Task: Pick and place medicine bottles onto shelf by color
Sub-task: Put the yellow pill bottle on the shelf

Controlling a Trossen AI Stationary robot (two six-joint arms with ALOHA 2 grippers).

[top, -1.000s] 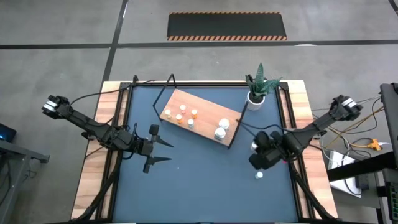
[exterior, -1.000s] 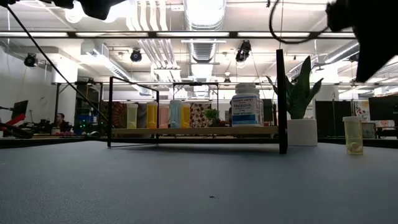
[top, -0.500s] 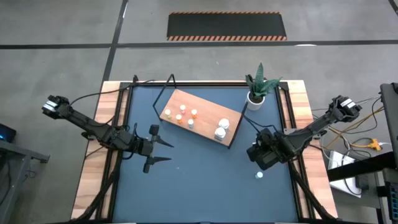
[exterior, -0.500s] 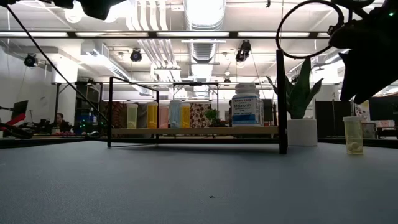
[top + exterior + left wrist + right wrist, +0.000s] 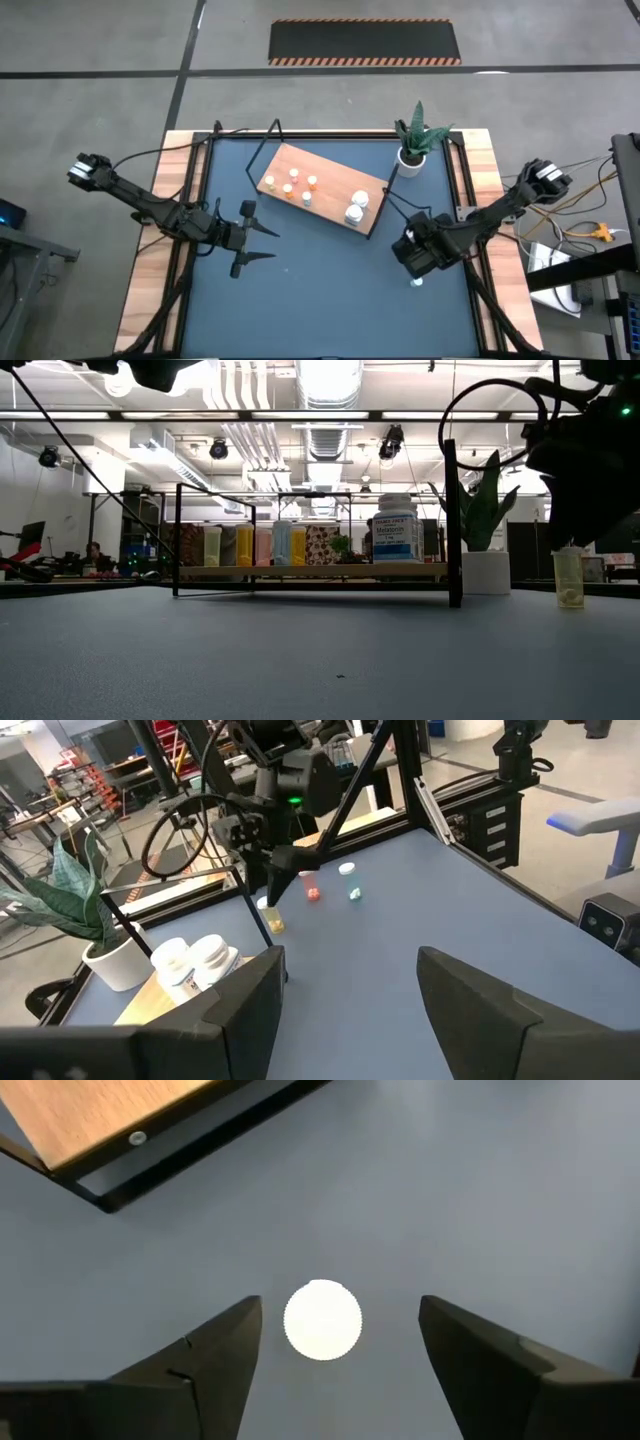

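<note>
Right pincer [image 5: 325,1355] now over bottle [image 5: 322,1319]

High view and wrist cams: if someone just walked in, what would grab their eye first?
Probably the right gripper, open and poised straight above a white-capped bottle standing on the blue table just off the shelf's corner. Next, the wooden shelf set at an angle near the table's far side, carrying small bottles and two bigger white ones, with a potted plant beside it. The left gripper waits open at table's left.
</note>
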